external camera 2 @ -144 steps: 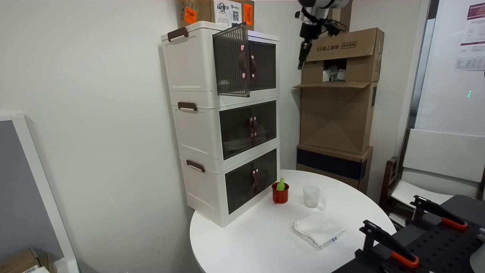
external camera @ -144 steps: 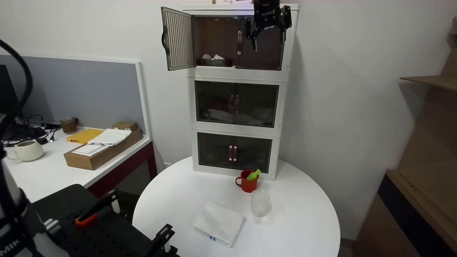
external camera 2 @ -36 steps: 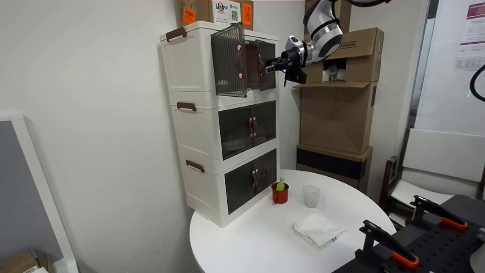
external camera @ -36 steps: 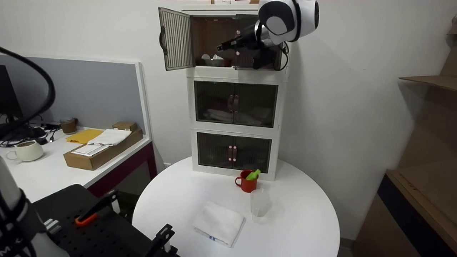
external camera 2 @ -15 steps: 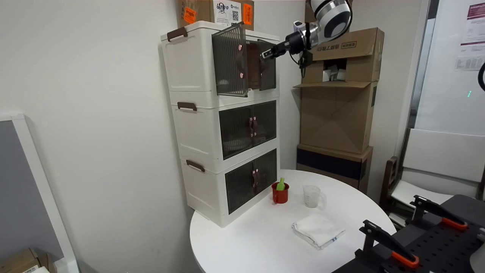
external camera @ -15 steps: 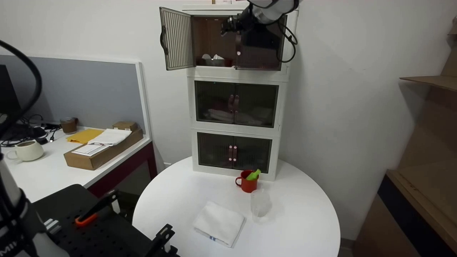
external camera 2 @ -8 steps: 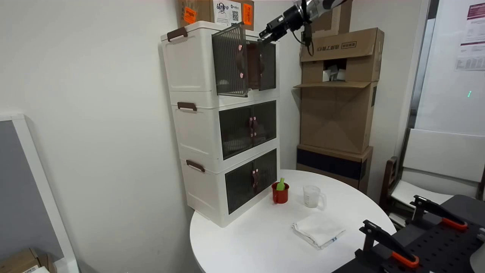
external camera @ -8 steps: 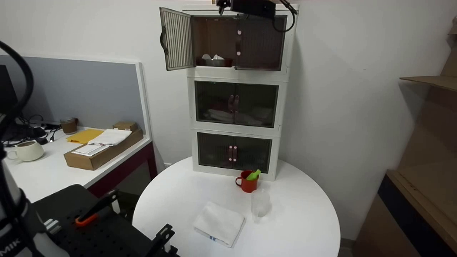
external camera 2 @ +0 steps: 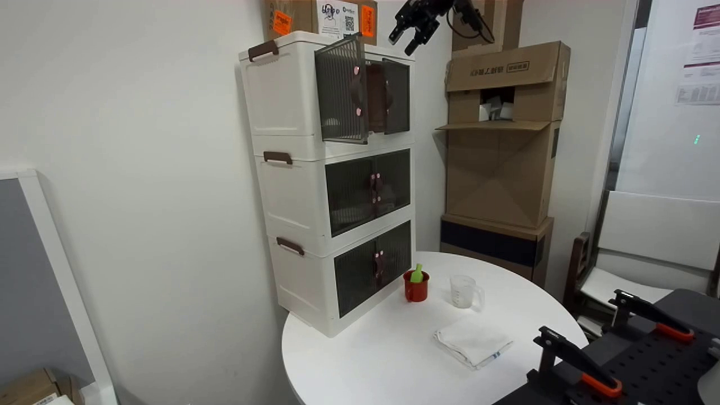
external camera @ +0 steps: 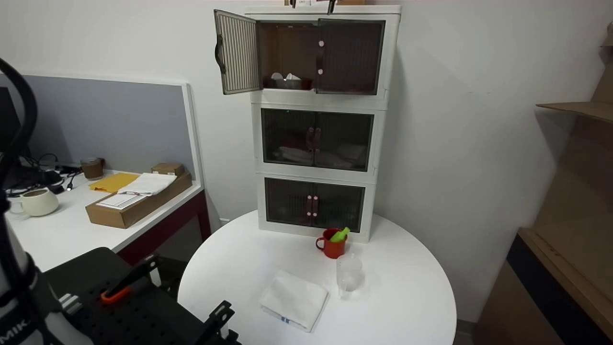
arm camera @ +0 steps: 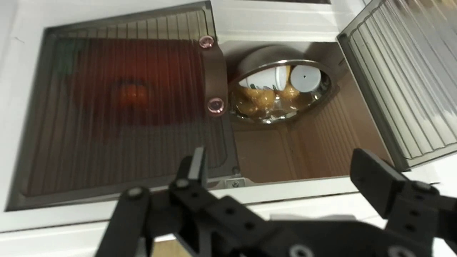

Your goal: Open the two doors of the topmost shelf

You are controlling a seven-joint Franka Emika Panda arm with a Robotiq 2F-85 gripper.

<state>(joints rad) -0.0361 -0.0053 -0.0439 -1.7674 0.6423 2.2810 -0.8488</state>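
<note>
At the upper middle of an exterior view, the white topmost shelf (external camera: 321, 98) has its ribbed, smoky translucent left door (external camera: 237, 52) swung wide; the right door (external camera: 352, 57) looks slightly ajar. A shiny metal bowl (arm camera: 275, 54) sits inside. The gripper (external camera 2: 400, 46) angles down from the top edge, fingers apart. Below, a round white table (external camera 2: 365, 360); behind, pale wall (external camera 2: 169, 197).

On the round surface (external camera 2: 360, 360) stand a red mug (external camera 2: 416, 292) with a green item (external camera 2: 417, 273) poking out and, near it, a clear cup (external camera 2: 462, 292); a folded cloth (external camera 2: 471, 340) lies near the cup. Brown boxes (external camera 2: 495, 174) stand stacked beyond the surface.
</note>
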